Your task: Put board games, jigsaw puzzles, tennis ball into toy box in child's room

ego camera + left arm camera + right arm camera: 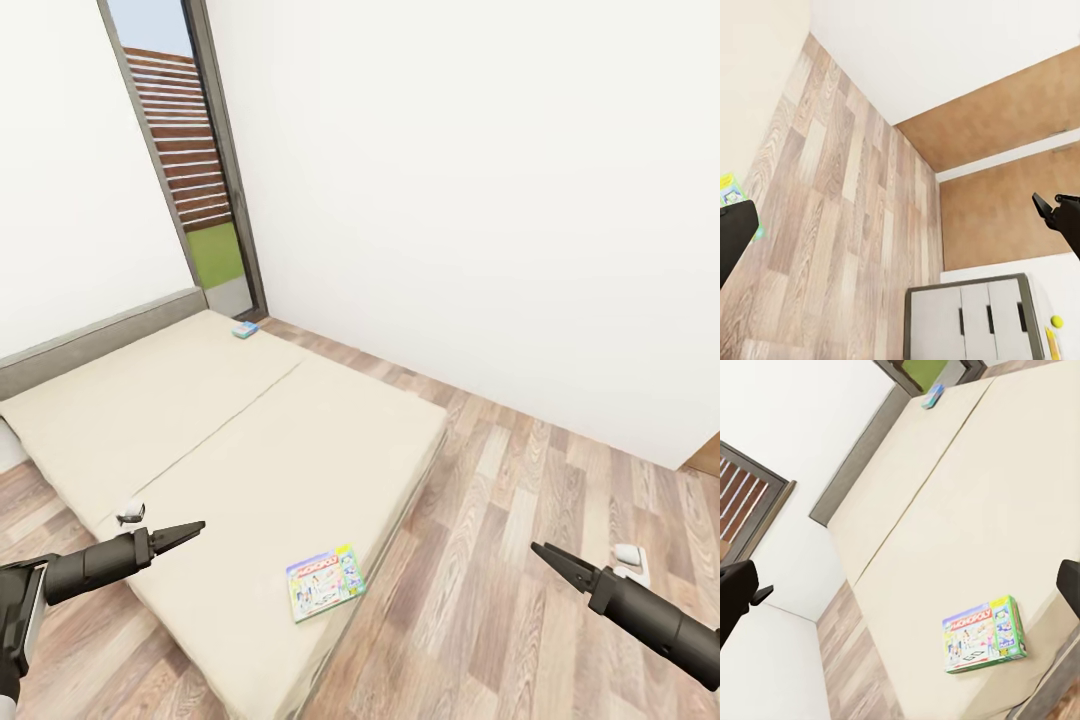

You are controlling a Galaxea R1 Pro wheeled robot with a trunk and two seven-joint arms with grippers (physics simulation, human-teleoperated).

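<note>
The bed (230, 440) takes up most of the head view, a low beige two-part mattress against a grey headboard, with wood floor running along its near and right sides. Being soft, it probably gives a little under any downward push, which should help a finger slide beneath a box edge.

The Monopoly box (325, 581) lies flat near the mattress's near corner, close to the edge, between the two arms. It is a stiff, flat cardboard box, likely light, with a glossy lid that could slip; I would pinch it across a short side or the corner that nears the edge rather than press on its broad face.

The small blue box (245, 329) sits far off at the head end of the bed, just beside the window wall. It is smaller and should fit across a narrow side easily, but it needs a drive or long reach first.

In the left wrist view, the corner of the counter (975, 319) shows with the tennis ball (1057, 321) on it.

The left tool (180, 535) and the right tool (548, 557) hover empty, each with its fingers spread wide open.
</note>
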